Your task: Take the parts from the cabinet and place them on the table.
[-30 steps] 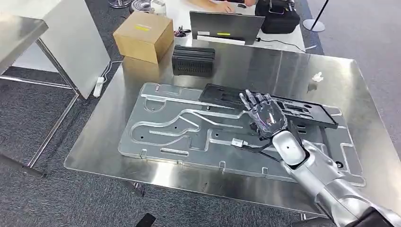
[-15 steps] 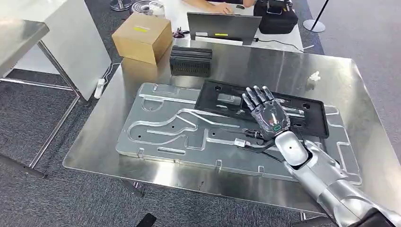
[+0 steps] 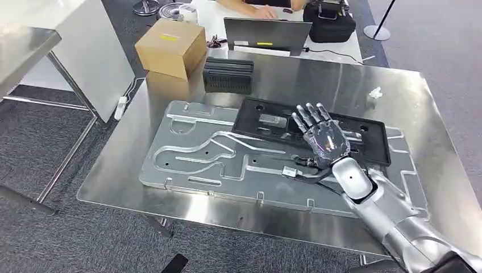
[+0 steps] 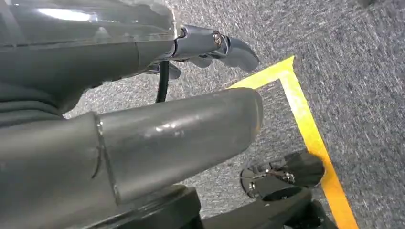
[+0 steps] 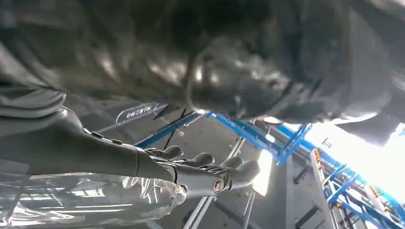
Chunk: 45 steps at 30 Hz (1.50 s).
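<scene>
Right hand (image 3: 324,138) flat with fingers spread on the black plastic frame (image 3: 273,122), frame lying on the grey metal panel (image 3: 193,153) at the worktop's (image 3: 341,79) 3 o'clock side, left hand (image 4: 210,45) hanging, grasp unclear

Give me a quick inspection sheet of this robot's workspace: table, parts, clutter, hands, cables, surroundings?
Surface: shiny steel table, reflective.
Job's things: large flat silver metal panel with stamped grooves lies on the table; black rectangular plastic frame rests on its far side.
Clutter: brown cardboard box, black ribbed block, small white scrap.
Hands: right hand with fingers spread flat over the black frame, gripping nothing; left hand hangs over the floor, its grip unclear.
Cables: black wire at the right wrist.
Surroundings: grey carpet, yellow floor tape, laptop with a person's hand behind it.
</scene>
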Each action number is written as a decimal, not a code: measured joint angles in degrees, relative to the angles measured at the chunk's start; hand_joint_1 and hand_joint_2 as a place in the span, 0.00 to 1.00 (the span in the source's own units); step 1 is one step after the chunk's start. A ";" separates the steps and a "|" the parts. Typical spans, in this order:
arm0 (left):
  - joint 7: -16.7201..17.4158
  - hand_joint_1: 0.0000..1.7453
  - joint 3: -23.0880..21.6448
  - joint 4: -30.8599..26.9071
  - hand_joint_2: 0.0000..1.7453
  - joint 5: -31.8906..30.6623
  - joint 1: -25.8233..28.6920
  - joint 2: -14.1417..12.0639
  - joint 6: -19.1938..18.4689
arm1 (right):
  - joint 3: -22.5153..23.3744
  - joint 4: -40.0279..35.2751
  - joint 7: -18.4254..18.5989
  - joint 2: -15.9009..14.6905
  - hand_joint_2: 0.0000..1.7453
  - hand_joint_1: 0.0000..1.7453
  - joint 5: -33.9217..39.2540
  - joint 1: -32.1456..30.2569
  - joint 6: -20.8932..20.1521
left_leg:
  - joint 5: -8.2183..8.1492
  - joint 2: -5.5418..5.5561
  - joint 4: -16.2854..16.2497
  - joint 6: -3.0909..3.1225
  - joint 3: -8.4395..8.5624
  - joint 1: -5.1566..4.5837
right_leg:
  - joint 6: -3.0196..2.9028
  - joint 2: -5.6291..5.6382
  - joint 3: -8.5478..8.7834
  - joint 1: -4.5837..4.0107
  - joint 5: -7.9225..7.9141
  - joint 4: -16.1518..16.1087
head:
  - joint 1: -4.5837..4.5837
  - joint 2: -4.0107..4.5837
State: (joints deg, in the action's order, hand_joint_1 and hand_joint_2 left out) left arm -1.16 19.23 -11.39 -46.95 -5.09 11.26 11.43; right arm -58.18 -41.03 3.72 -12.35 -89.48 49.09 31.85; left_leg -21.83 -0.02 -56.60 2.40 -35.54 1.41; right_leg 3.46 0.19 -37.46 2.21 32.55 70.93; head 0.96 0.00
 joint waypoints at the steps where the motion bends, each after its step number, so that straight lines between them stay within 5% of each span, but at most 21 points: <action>1: 0.02 0.00 0.00 0.00 0.00 0.00 -0.01 0.02 0.00 | 0.00 0.00 0.07 0.00 0.00 0.00 0.00 0.04 0.00 | -0.11 0.01 -0.53 -0.47 -0.33 0.34 | 0.39 -0.10 2.04 0.32 -2.48 -4.17 | 0.00 0.00; 2: 0.02 0.00 0.00 0.00 0.00 0.00 -0.03 0.07 0.00 | 0.02 -0.02 0.07 0.00 0.00 0.00 0.00 0.10 0.00 | -0.32 0.02 -1.27 -1.03 -0.77 0.69 | 0.91 -0.26 4.90 0.70 -4.87 -9.60 | 0.02 0.00; 3: 0.04 0.00 0.02 0.00 0.00 0.00 -0.11 -0.02 0.02 | 0.02 -0.02 0.09 0.00 0.00 0.00 0.00 0.09 0.00 | -0.50 0.09 -1.94 -1.68 -1.25 0.71 | 1.35 -0.13 5.97 0.69 -3.60 -12.20 | 0.06 0.00; 8: 0.11 0.00 0.11 0.00 0.00 -0.02 -0.08 -0.07 0.09 | 0.02 -0.37 0.13 0.11 0.00 0.00 0.00 0.04 0.02 | 0.27 0.46 -2.34 -3.83 -2.36 0.60 | -2.39 0.64 3.74 0.24 -5.23 -10.61 | -0.19 0.00; 12: 0.17 0.00 0.18 0.00 0.00 -0.04 -0.14 -0.04 0.11 | 0.04 -0.48 0.24 0.09 0.00 0.00 0.00 0.02 0.02 | -10.54 0.20 -15.94 -3.87 -7.03 0.48 | -4.13 0.41 1.70 -0.46 -6.92 -10.61 | -0.28 0.00; 14: 0.28 0.00 0.20 0.00 0.00 -0.11 -0.17 -0.04 0.09 | 0.04 -0.46 0.24 0.09 0.00 0.00 0.00 -0.22 0.02 | -12.48 0.20 -21.47 -3.51 -7.79 0.22 | -4.37 0.38 0.48 -1.12 -7.80 -10.56 | -0.28 0.00; 15: 0.28 0.00 0.22 0.00 0.00 -0.13 -0.16 -0.04 0.07 | 0.04 -0.46 0.24 0.09 0.00 0.00 0.00 -0.26 0.02 | -11.72 0.20 -20.75 -3.16 -6.68 0.06 | -4.41 0.38 0.06 -1.40 -8.13 -10.56 | -0.31 0.00; 18: 0.39 0.00 0.28 0.00 0.00 -0.17 -0.30 -0.07 0.02 | 0.04 -0.48 0.46 0.07 0.00 0.00 0.00 -0.25 0.04 | -7.32 0.33 -6.51 -0.56 3.87 -1.30 | -4.46 0.44 -0.99 -2.10 -9.32 -10.56 | -0.31 0.00; 19: 0.39 0.00 0.33 -0.02 0.00 -0.22 -0.43 -0.29 0.00 | 0.04 -0.48 0.66 0.07 0.00 0.00 0.00 -0.26 0.07 | -8.81 0.23 -2.63 0.54 6.13 -1.61 | -4.19 0.39 -1.16 -2.32 -9.62 -10.54 | -0.20 0.00; 20: 0.37 0.00 0.35 -0.02 0.00 -0.33 -0.44 -0.22 0.00 | 0.04 -0.44 0.81 -0.09 0.00 0.00 0.00 -0.29 0.07 | -7.83 0.13 -2.69 -0.31 6.07 -1.72 | -3.88 0.34 -1.02 -1.92 -10.06 -10.84 | -0.17 0.00; 24: 0.39 0.00 0.39 0.00 0.00 -0.35 -0.41 0.05 -0.17 | 0.04 -0.44 0.96 -0.33 0.00 0.00 0.00 -0.40 0.09 | -5.09 -0.38 0.09 0.51 5.75 -1.26 | -2.40 0.64 -1.36 -1.70 -11.17 -11.58 | -0.39 0.00; 27: 0.39 0.00 0.44 0.00 0.00 -0.42 -0.54 -0.07 -0.15 | 0.04 -0.37 1.05 -0.59 0.00 0.00 -0.02 -0.26 0.09 | -2.92 -0.33 0.66 1.23 3.89 -1.49 | -1.78 0.46 -4.05 -1.81 -2.25 -3.01 | -0.15 0.00; 29: 0.39 0.00 0.46 0.00 0.00 -0.48 -0.43 -0.04 -0.24 | 0.04 -0.37 0.96 -0.61 0.00 0.00 -0.02 -0.58 0.09 | -2.10 -0.41 -0.18 1.14 1.85 -1.58 | -1.38 0.38 -5.40 -1.56 0.28 3.80 | -0.17 0.00; 31: 0.39 0.00 0.48 0.00 0.00 -0.48 -0.39 0.00 -0.24 | 0.04 -0.33 0.96 -0.66 0.00 0.00 -0.02 -0.71 0.09 | -1.57 -0.49 -1.42 0.91 -0.21 -1.53 | -1.09 0.25 -2.65 -1.28 -2.38 1.87 | -0.18 0.00; 33: 0.39 0.00 0.48 0.00 0.00 -0.50 -0.42 0.04 -0.22 | 0.04 -0.35 0.96 -0.66 0.00 0.00 -0.02 -0.57 0.09 | -1.19 -0.52 -2.75 0.49 -2.00 -1.40 | -1.03 0.06 4.11 -1.06 -5.28 -7.37 | -0.17 0.00; 34: 0.39 0.00 0.50 -0.02 0.00 -0.50 -0.51 0.02 -0.22 | 0.04 -0.35 0.96 -0.63 0.00 0.00 -0.02 -0.48 0.09 | -0.81 -0.54 -3.11 0.17 -2.60 -1.40 | -1.30 0.06 5.94 -1.13 -2.15 -10.99 | -0.20 0.00; 38: 0.39 0.00 0.52 -0.02 0.00 -0.52 -0.45 0.04 -0.17 | 0.07 -0.35 0.92 -0.68 0.00 0.00 -0.02 -0.30 0.09 | 0.71 -0.46 -2.68 -1.18 -2.65 -1.50 | -3.10 0.10 5.32 -1.98 -4.18 -11.01 | -0.20 0.00; 39: 0.39 0.00 0.52 0.00 0.00 -0.52 -0.34 0.02 -0.17 | 0.07 -0.35 0.92 -0.63 0.00 0.00 -0.02 -0.34 0.09 | 0.88 -0.27 -2.84 -1.56 -2.92 -1.73 | -3.69 -0.07 4.87 -1.18 -5.09 -11.78 | -0.24 0.00; 41: 0.39 0.00 0.52 0.00 0.00 -0.52 -0.33 0.07 -0.17 | 0.07 -0.35 0.87 -0.59 0.00 0.00 -0.02 -0.13 0.09 | -5.06 -0.03 -6.82 -2.05 -4.74 -1.36 | -4.64 -0.31 3.51 -1.14 -6.57 -11.94 | -0.46 0.00; 43: 0.39 0.00 0.52 0.00 0.00 -0.52 -0.34 0.07 -0.17 | 0.07 -0.33 0.85 -0.59 0.00 0.00 -0.02 -0.16 0.07 | -11.49 -0.07 -15.41 -2.55 -6.87 -0.98 | -4.58 -0.33 1.63 -1.15 -7.99 -11.89 | -0.44 0.00; 45: 0.42 0.00 0.52 0.00 0.00 -0.55 -0.30 0.07 -0.20 | 0.07 -0.33 0.83 -0.61 0.00 0.00 -0.02 -0.28 0.07 | -11.94 -0.09 -20.50 -2.88 -6.85 -0.74 | -4.43 -0.33 -0.26 -1.14 -9.41 -11.83 | -0.46 0.00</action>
State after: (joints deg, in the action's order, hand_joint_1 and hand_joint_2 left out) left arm -0.74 19.76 -11.39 -47.50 -5.39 11.32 11.23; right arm -58.12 -41.35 4.55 -12.96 -89.50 48.81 31.91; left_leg -33.77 -0.11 -77.10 -0.48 -42.39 0.67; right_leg -0.97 -0.14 -37.72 1.07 23.14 59.09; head 0.50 0.00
